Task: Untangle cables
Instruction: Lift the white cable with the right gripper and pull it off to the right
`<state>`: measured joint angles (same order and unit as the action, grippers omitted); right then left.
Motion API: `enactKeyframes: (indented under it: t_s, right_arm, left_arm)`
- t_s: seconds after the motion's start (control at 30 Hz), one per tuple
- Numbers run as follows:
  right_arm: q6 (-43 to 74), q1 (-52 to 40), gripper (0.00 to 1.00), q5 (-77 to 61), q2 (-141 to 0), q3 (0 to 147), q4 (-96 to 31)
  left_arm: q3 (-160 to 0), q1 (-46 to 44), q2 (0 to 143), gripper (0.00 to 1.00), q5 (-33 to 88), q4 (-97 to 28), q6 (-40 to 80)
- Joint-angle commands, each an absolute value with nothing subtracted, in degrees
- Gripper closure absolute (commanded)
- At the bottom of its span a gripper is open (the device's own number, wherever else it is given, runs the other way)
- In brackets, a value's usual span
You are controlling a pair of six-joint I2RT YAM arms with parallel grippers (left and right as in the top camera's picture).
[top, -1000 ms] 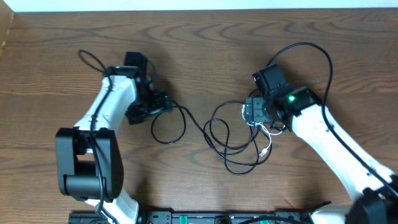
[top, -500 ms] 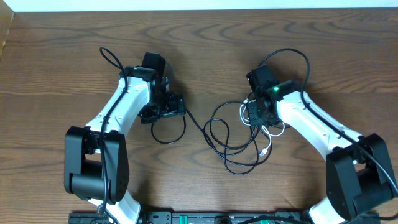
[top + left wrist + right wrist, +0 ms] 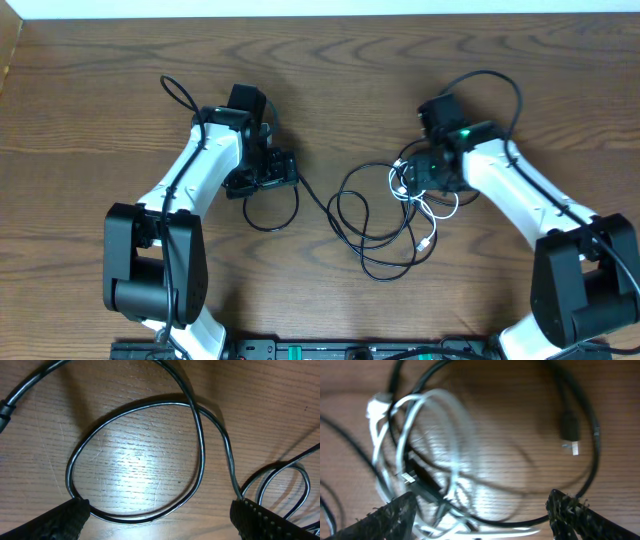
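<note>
**Right tool** [image 3: 480, 517]: fingers spread wide, nothing gripped. It hangs directly over the white cable [image 3: 379, 404], which lies bunched in several turns with the black cables [image 3: 594, 460] threaded through it. A black plug [image 3: 570, 427] lies loose near the white cable, on its right in my right wrist view. That view is blurred, so I cannot tell which strand passes over which. I judge that I am stationed here because this bunch is the core of the tangle and the white cable is the short piece to lift clear.

**Left tool** [image 3: 162, 520]: likewise spread wide and empty. It straddles a single black loop [image 3: 200, 455] lying flat on the tabletop [image 3: 330, 80], well apart from the white cable, on my left side. The loop crosses itself once. In my judgement, a grip here would draw slack away from the white cable.

**Farther out, from overhead:** one black strand [image 3: 315, 195] runs from that loop to the coils around the white cable. Nothing is separated yet, so I rate the task as at an early stage.
</note>
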<state>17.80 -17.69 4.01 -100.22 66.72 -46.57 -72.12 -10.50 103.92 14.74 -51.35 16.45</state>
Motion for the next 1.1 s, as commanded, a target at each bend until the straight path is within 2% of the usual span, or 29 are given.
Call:
enactKeyframes:
  t_s: [0.0,0.1,0.33,0.4,0.53,0.57,0.6,0.63,0.67,0.83,1.07]
  right_arm:
    - [18.8,-15.6,0.22,-0.7,-99.6,67.8,-46.3]
    - [18.8,-15.5,0.31,-1.7,-100.2,67.7,-46.7]
    - [18.8,-15.6,0.32,-2.1,-100.4,67.7,-46.6]
    - [18.9,-15.8,0.39,-2.1,-100.4,67.6,-46.3]
    - [19.9,-16.9,0.46,-2.1,-100.4,66.8,-44.5]
    - [19.9,-16.9,0.50,-2.1,-100.4,66.8,-44.1]
    - [19.9,-16.9,0.60,-2.2,-100.4,66.9,-43.8]
    - [19.5,-16.9,0.85,-2.4,-100.1,67.1,-43.7]
    - [19.0,-16.9,0.99,-2.8,-99.9,67.2,-43.8]
    - [15.7,-15.2,0.99,-8.8,-95.3,68.5,-44.6]
    - [13.1,-12.6,0.99,-12.6,-77.2,69.5,-44.4]
  left_arm:
    - [-72.2,-10.5,103.7,0.05,15.0,-51.5,15.7]
    - [-72.2,-10.5,103.7,0.05,15.0,-51.5,15.7]
    - [-72.2,-10.5,103.7,0.05,15.0,-51.5,15.7]
    - [-72.2,-10.5,103.7,0.05,15.0,-51.5,15.7]
    - [-72.2,-10.5,103.7,0.05,15.0,-51.5,15.7]
    - [-72.2,-10.5,103.7,0.05,15.0,-51.5,15.7]
    - [-72.2,-10.5,103.7,0.05,15.0,-51.5,15.7]
    - [-72.2,-10.5,103.7,0.05,15.0,-51.5,15.7]
    - [-72.2,-10.5,103.7,0.05,15.0,-51.5,15.7]
    - [-72.2,-10.5,103.7,0.05,15.0,-51.5,15.7]
    - [-72.2,-10.5,103.7,0.05,15.0,-51.5,15.7]
